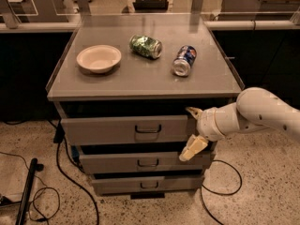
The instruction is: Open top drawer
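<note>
claw [191, 130] at center right, spread wide, 1 finger above and 1 below the right end of the top drawer [108, 130], mid-frame just under the table [140, 86] edge; floor [262, 196] open at lower right.

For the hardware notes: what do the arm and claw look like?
Arm: smooth white shell, thick rounded segments, a few small dark dots near the frame's right edge. Claw, at the right end of the top drawer: two cream-yellow tapered fingers on a white wrist. No cables on the arm visible.
</note>
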